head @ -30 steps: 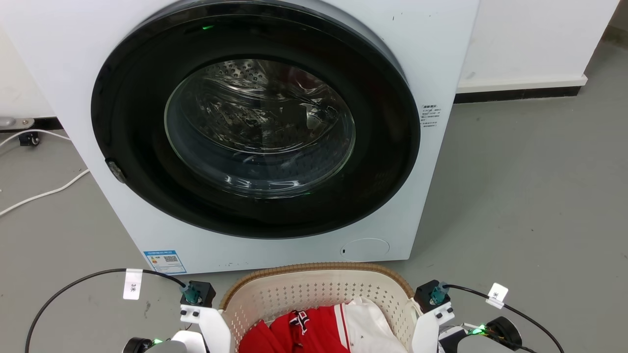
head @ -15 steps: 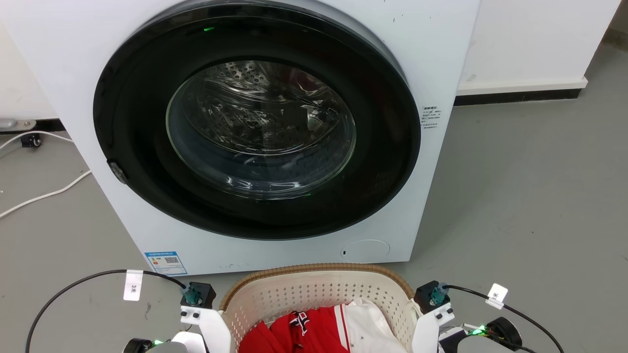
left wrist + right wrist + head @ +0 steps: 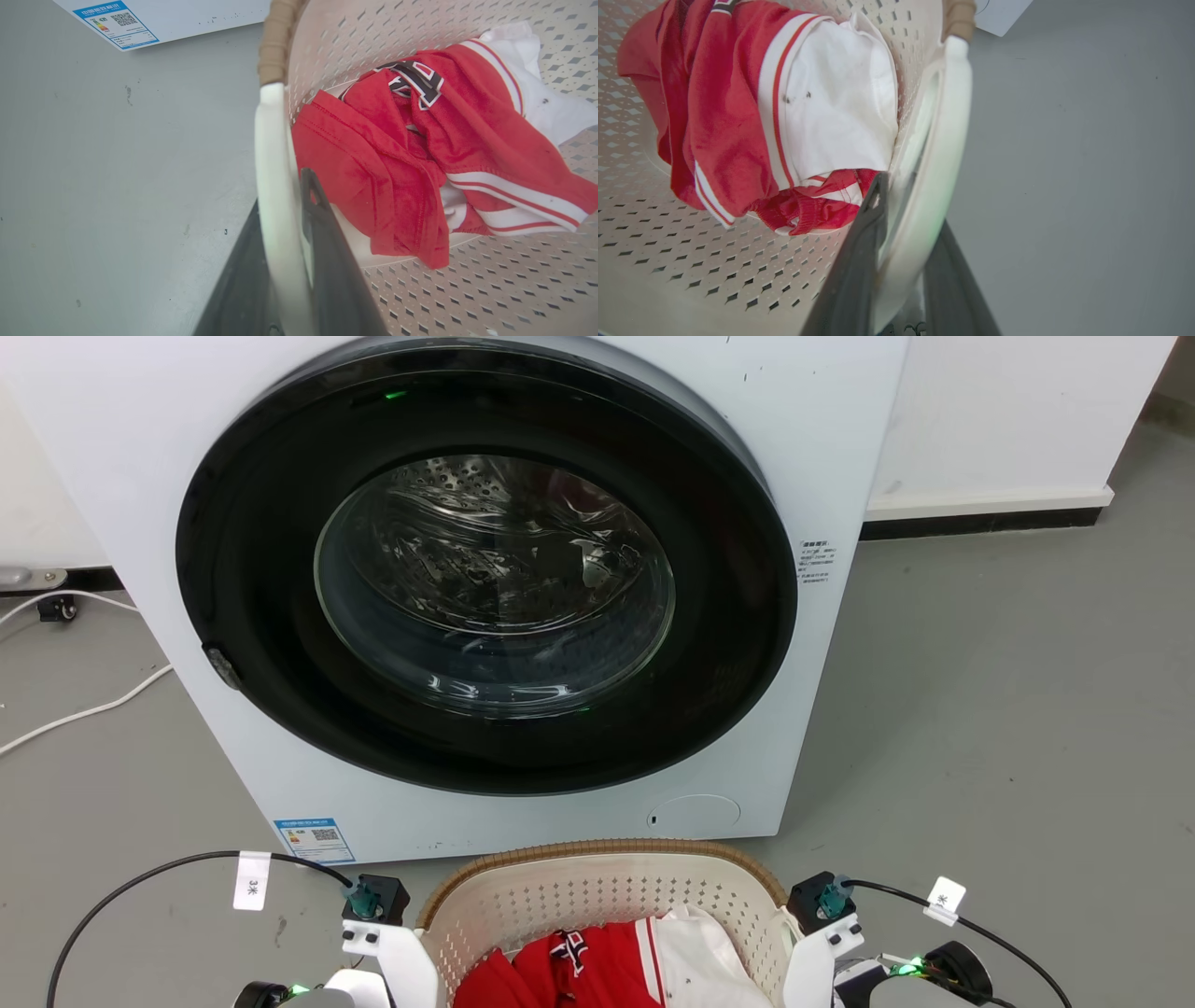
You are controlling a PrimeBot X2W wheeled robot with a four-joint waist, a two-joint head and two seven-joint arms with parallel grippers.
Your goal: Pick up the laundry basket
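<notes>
The laundry basket (image 3: 560,896), cream perforated plastic with a brown woven-look rim, sits at the bottom centre of the head view, right in front of the washing machine. Red and white clothes (image 3: 607,961) lie inside it. In the left wrist view my left gripper (image 3: 280,191) straddles the basket's white side handle (image 3: 273,140), one dark finger on each side, shut on it. My right gripper (image 3: 911,200) clamps the opposite white handle (image 3: 945,116) the same way. Both wrists flank the basket in the head view.
A white front-loading washing machine (image 3: 840,429) with a closed round dark door (image 3: 485,579) stands close behind the basket. White cables (image 3: 75,714) lie on the grey floor at the left. Bare grey floor (image 3: 1008,709) extends to the right, up to a white wall.
The washing machine sits a few pixels lower in the head view, a small camera shift. The basket and both wrists keep their places in the picture, and both grips look the same.
</notes>
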